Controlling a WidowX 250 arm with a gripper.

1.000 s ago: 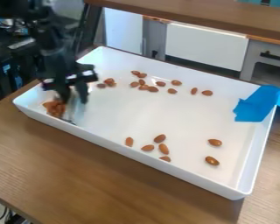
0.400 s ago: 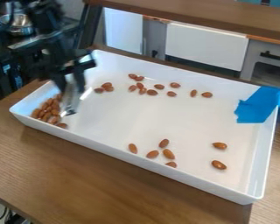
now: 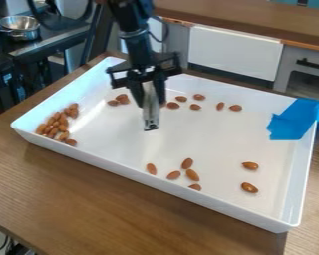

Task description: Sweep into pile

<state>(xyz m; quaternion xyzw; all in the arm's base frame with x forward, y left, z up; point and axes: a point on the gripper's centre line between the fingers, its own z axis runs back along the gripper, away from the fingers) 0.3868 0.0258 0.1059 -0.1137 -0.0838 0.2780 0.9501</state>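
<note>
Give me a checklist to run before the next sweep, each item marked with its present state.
1. Grey tool held in the gripper: ok, it sits between the fingers.
2. Pile inside the tray: ok, bunched at its left end.
3. Tool clear of the pile: ok, well to its right.
4. All almonds gathered: not ok, loose almonds lie near the front, at the right and along the far side.
5. Tool tip down on the tray floor: cannot tell from this angle.
6. Blue sheet apart from the almonds: ok.
</note>
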